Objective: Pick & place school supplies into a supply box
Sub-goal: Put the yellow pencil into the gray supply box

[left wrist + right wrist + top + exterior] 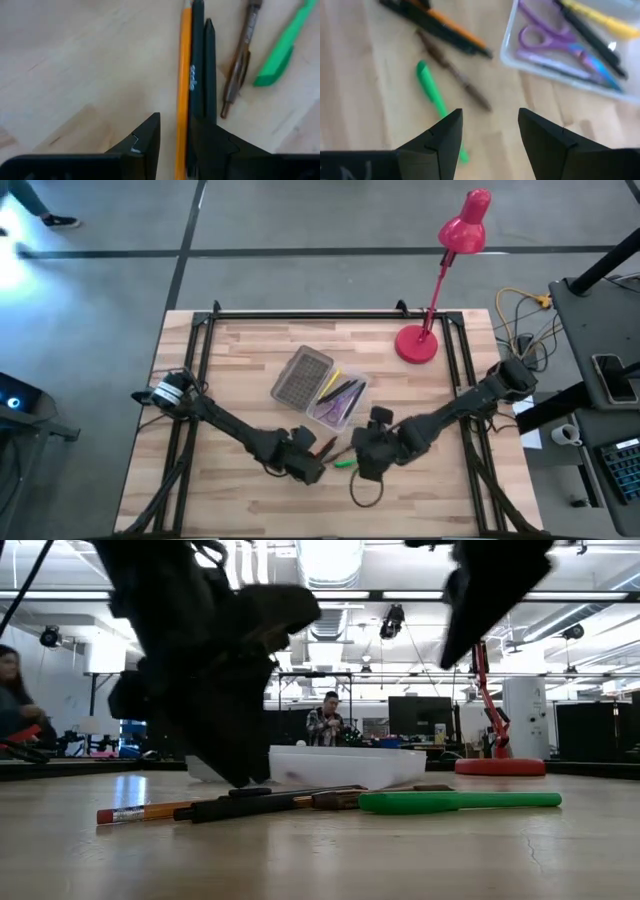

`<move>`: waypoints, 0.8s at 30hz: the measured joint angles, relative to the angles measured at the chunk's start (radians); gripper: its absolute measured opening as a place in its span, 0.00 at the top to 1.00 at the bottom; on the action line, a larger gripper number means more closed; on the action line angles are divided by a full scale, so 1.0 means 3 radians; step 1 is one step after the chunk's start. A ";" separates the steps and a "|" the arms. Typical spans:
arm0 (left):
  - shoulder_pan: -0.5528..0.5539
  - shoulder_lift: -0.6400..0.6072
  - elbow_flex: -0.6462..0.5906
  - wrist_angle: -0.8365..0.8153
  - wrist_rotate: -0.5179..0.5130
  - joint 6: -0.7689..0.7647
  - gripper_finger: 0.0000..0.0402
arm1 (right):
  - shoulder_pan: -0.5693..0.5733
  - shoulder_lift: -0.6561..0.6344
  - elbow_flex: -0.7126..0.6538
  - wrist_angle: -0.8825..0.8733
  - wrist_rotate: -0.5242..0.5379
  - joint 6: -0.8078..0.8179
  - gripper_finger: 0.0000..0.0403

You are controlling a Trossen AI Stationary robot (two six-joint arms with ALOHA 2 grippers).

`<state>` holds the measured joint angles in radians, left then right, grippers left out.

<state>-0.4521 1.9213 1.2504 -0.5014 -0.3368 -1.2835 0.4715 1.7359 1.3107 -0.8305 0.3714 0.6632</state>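
We are looking at a pale wooden counter [250,500] with a visible plank grain. Five slim supplies are lying loose on it: an orange pencil [183,75], two matte black pens, one touching the pencil along its length, a thin brown pen [455,75] and a glossy green marker [436,100]. The left tool [172,135] is sitting low over the pencil and black pens, its two dark wedge-shaped fingers standing partly apart around them (we cannot tell whether they are pinching yet). The right tool [490,130] is hovering above the green marker, fingers spread and gripping nothing. The supply box [338,402], a clear plastic tray with a grey grid-textured lid [301,376] swung open beside it, is lying just beyond the loose supplies. Inside we are counting one yellow pen [600,17], two black ones and purple-handled scissors [555,37]. A red lamp [445,280] is standing at the counter's far right corner.
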 joint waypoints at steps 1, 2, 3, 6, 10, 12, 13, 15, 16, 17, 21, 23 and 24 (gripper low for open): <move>0.0011 0.0013 0.0015 -0.0004 0.0010 0.0000 0.77 | 0.0037 0.0000 -0.0005 -0.0030 0.0004 0.0079 0.54; 0.0023 0.0028 0.0028 -0.0003 0.0034 0.0001 0.77 | 0.0075 0.0000 -0.0009 -0.0052 0.0021 0.0146 0.54; 0.0033 0.0034 0.0038 0.0025 0.0055 0.0014 0.77 | 0.0115 0.0000 -0.0011 -0.0074 0.0059 0.0210 0.54; 0.0033 0.0037 0.0032 0.0091 0.0068 0.0065 0.77 | 0.0204 0.0000 -0.0011 -0.0091 0.0141 0.0390 0.54; 0.0033 0.0037 0.0003 0.0164 0.0078 0.0126 0.77 | 0.0301 0.0000 -0.0011 -0.0089 0.0163 0.0586 0.54; 0.0035 0.0037 -0.0009 0.0184 0.0073 0.0144 0.77 | 0.0333 0.0000 -0.0011 -0.0090 0.0167 0.0651 0.55; 0.0036 0.0050 -0.0017 0.0184 0.0072 0.0145 0.77 | 0.0337 0.0000 -0.0011 -0.0090 0.0172 0.0675 0.55; 0.0047 0.0068 -0.0025 0.0198 0.0064 0.0146 0.77 | 0.0352 0.0000 -0.0011 -0.0089 0.0185 0.0700 0.56; 0.0048 0.0084 -0.0025 0.0194 0.0059 0.0146 0.77 | 0.0352 0.0000 -0.0011 -0.0091 0.0186 0.0710 0.56; 0.0048 0.0099 -0.0025 0.0205 0.0058 0.0146 0.77 | 0.0352 0.0000 -0.0009 -0.0088 0.0188 0.0712 0.56; 0.0048 0.0136 -0.0029 0.0200 0.0058 0.0149 0.77 | 0.0350 0.0000 -0.0007 -0.0087 0.0188 0.0722 0.58; 0.0049 0.0145 -0.0030 0.0195 0.0059 0.0168 0.77 | 0.0350 0.0000 -0.0007 -0.0088 0.0187 0.0726 0.58; 0.0048 0.0155 -0.0030 0.0194 0.0055 0.0177 0.77 | 0.0350 0.0000 -0.0007 -0.0087 0.0188 0.0734 0.58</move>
<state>-0.4377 1.9677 1.2415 -0.4434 -0.3202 -1.2304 0.5766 1.7359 1.3087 -0.8567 0.4278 0.8835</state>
